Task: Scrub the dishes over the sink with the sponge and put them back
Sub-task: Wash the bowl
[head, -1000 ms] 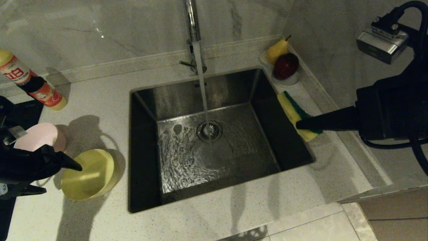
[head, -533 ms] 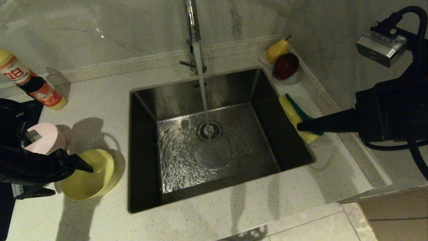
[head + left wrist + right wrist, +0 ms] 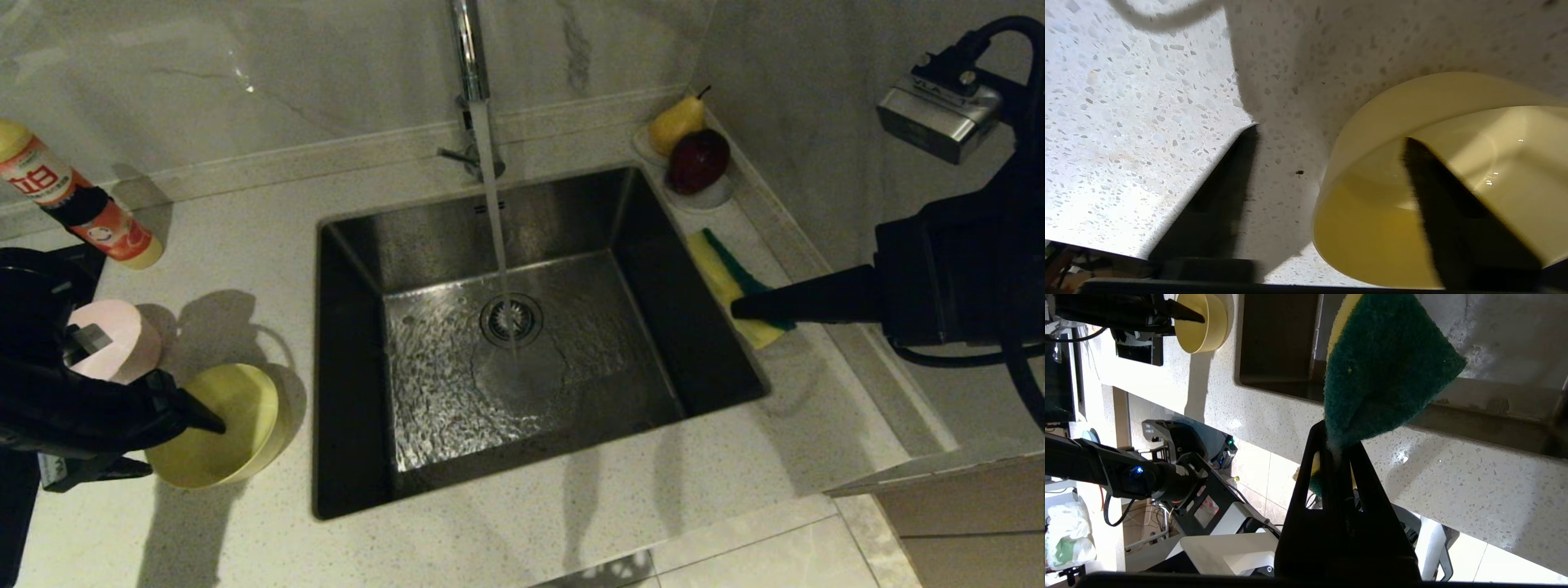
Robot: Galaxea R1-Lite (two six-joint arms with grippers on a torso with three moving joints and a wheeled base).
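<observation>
Yellow bowl [image 3: 220, 429] is sitting between the left gripper's [image 3: 1327, 134] spread fingers, straddling its rim; squeeze squarely before lifting. Right gripper [image 3: 1337, 437] is pinching the sponge [image 3: 1380, 371] beside the sink [image 3: 351, 269].

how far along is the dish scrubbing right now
Early. Done: the right gripper is shut on the sponge beside the sink, tap running. In hand: the left gripper straddles the yellow bowl rim, not closed. Left: scrubbing it, the pink bowl, and returning them.
</observation>
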